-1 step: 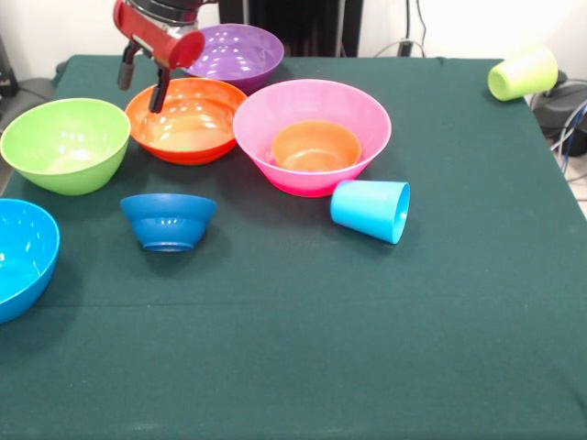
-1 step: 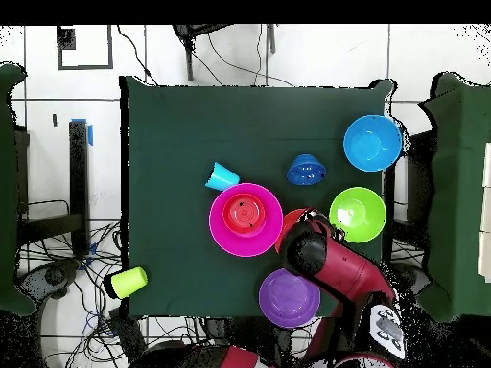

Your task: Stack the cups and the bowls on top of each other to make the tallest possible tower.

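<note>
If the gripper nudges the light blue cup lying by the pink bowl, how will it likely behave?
The light blue cup lies on its side on the cloth, so a nudge would probably make it roll, curving because it tapers. Its glossy plastic looks light and likely slippery to pinch. The pink bowl sits just behind it and might stop a roll that way.

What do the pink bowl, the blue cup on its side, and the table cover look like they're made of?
The pink bowl looks like glossy moulded plastic: light glints on its rim and its colour is even. The blue cup seems the same smooth plastic, with a soft sheen. The table cover looks like dark green cloth, matte, without glints.
</note>
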